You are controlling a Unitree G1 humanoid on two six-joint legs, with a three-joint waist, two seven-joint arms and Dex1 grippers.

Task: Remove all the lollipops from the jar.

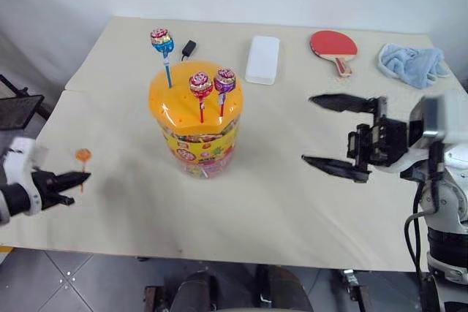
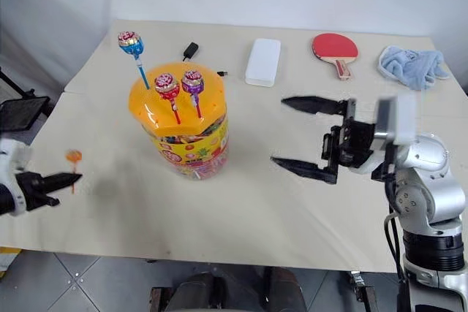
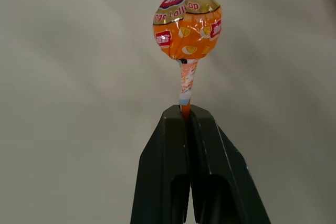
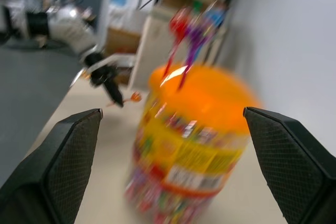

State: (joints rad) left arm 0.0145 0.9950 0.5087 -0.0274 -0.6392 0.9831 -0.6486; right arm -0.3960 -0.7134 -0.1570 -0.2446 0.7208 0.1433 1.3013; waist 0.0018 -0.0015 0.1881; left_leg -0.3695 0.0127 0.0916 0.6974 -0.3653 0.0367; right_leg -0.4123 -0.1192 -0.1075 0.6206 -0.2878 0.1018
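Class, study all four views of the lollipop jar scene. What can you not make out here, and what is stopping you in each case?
- Jar label wording: smeared by blur in the right wrist view, too small in the head views.
- Lower stick of the orange lollipop: hidden between the shut fingers of the left pincer.
- Small black object behind the jar: too small to identify.
- How deep the three remaining lollipops' sticks go: hidden by the orange lid.
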